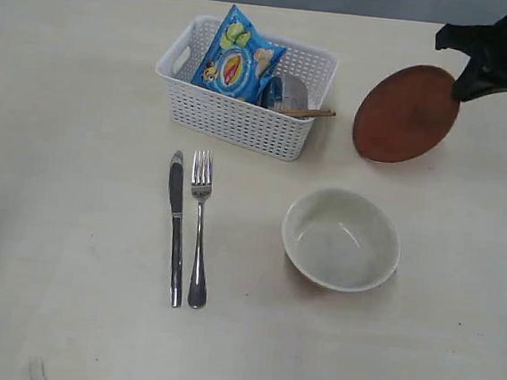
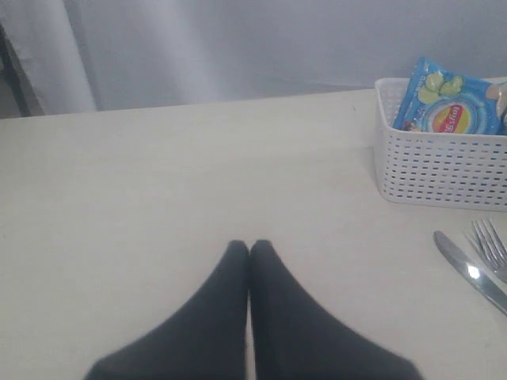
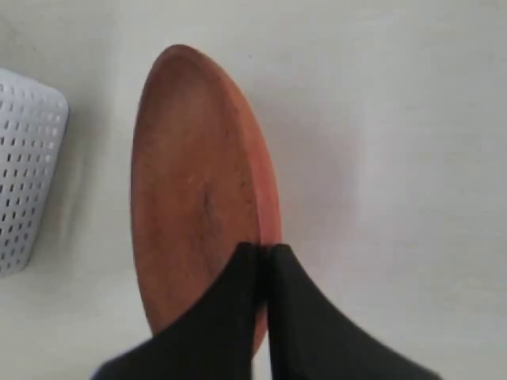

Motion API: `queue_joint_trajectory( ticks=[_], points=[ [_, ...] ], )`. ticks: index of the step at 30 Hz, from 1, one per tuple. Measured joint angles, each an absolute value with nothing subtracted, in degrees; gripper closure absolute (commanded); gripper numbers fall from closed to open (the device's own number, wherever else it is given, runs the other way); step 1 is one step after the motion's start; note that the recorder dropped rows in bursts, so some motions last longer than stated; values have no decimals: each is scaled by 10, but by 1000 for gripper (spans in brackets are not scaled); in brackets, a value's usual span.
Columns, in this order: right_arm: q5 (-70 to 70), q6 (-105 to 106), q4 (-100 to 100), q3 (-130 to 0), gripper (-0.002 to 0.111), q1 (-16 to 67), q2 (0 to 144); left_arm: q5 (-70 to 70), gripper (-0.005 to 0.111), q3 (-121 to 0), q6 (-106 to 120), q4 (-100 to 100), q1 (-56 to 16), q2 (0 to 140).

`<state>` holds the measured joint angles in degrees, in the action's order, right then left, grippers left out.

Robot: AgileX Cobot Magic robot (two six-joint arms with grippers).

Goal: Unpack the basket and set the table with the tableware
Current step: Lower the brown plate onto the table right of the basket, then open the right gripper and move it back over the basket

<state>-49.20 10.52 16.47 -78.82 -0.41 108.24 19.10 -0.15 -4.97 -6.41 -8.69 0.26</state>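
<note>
The right pincer (image 3: pixel 261 252) has its two black jaws clamped together on the rim of a brown round plate (image 3: pixel 198 174). The plate hangs tilted from that grip, its face turned partly upward, and it cannot be told whether its lower edge touches the wide pale beige table (image 1: pixel 75 182). Just past the plate on the side away from this pincer stands a white perforated plastic basket (image 1: pixel 242 122), near the plate but apart from it. In the basket are an upright blue chip bag (image 1: pixel 239 58), a small steel cup (image 1: pixel 285 92) and wooden chopsticks (image 1: pixel 307 113) whose ends poke over the wall nearest the plate. Farther from the pincer, a cream round bowl (image 1: pixel 342 248) sits upright and apart from the plate. Beyond the bowl, a steel knife (image 1: pixel 176 227) and steel fork (image 1: pixel 199 239) lie parallel, just beside each other. The left pincer (image 2: pixel 249 247) has its jaws pressed together on nothing, above bare tabletop, with the basket well ahead of it.
</note>
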Motion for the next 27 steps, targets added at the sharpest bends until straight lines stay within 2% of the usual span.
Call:
queue_joint_trajectory(
  ticks=[12, 15, 18, 20, 27],
  points=[
    [-475, 111, 216, -785, 108, -4, 1164, 191, 107, -1, -50, -64, -87, 3],
    [-471, 114, 216, -785, 94, -4, 1166, 191, 107, -1, -50, -64, -87, 3],
    [-470, 120, 216, -785, 69, -4, 1166, 191, 107, -1, -50, -64, -87, 3],
    [-469, 122, 216, -785, 59, -4, 1166, 191, 107, -1, -50, -64, -87, 3],
    [-485, 127, 221, -824, 58, -3, 1135, 191, 107, -1, -50, -64, -87, 3]
  ],
)
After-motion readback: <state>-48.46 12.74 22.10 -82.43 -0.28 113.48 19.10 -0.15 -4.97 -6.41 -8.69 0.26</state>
